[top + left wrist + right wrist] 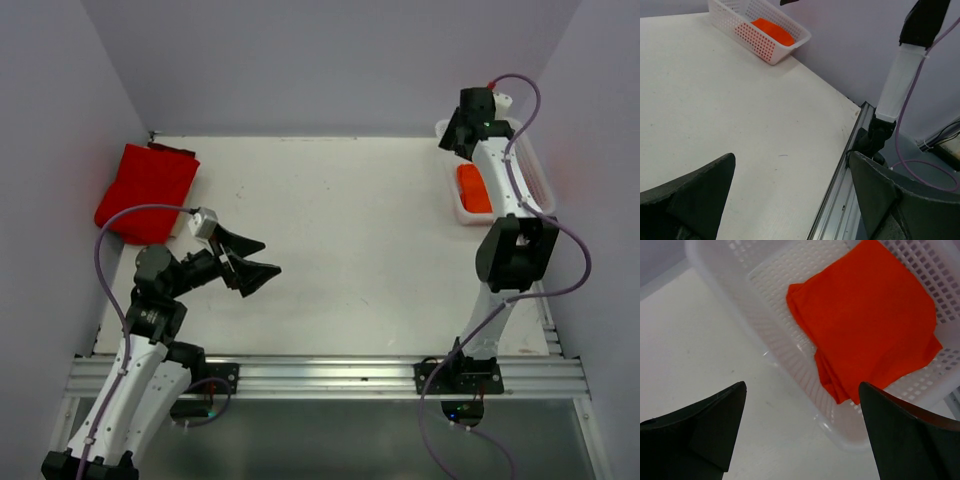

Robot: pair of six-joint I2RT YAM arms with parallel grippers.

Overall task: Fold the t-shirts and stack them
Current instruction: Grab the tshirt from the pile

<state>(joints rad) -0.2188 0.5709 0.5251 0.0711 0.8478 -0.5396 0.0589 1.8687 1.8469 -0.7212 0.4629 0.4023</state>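
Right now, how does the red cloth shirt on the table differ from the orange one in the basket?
Place: the deep red cloth shirt lies on the white table, the bright orange cloth shirt inside the white plastic mesh basket. Shade: the red is darker than the orange. Both look folded, unheld.

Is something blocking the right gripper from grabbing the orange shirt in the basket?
Nothing visible does. The right gripper hangs above the orange t-shirt with its jaws open; the shirt lies uncovered inside the white basket.
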